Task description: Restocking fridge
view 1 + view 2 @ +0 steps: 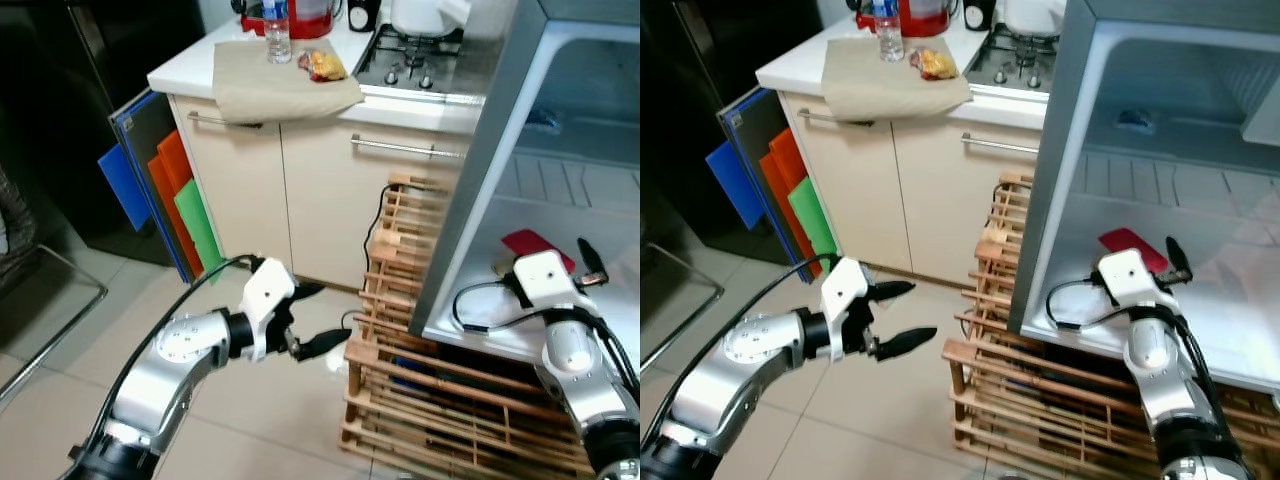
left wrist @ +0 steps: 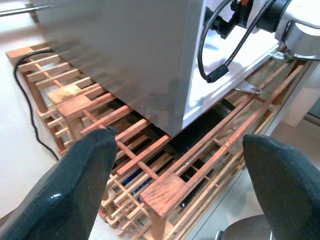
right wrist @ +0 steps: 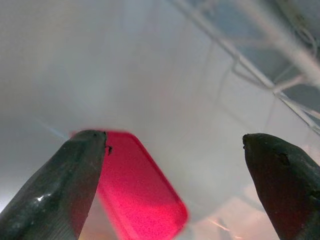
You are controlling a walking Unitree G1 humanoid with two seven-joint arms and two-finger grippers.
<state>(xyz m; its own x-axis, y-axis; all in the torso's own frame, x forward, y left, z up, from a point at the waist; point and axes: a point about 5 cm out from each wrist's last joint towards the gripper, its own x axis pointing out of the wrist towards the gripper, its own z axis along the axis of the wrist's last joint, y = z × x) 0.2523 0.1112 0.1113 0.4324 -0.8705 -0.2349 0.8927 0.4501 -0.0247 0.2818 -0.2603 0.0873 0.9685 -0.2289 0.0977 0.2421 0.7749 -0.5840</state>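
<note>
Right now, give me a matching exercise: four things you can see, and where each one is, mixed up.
Things:
1. box with a red lid
2. water bottle
3. green board
4. left gripper

Places:
A. on the beige cloth on the counter
B. over the floor beside the wooden rack, fingers open
C. inside the fridge, on its floor
D. leaning against the cabinet side

Pairs: 1-C, 2-A, 3-D, 4-B

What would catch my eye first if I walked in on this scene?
Probably the open fridge sitting on a wooden rack, with the right gripper reaching inside, open, toward a box with a red lid on the fridge floor. The left gripper hovers open above the tiled floor, before the rack.
</note>
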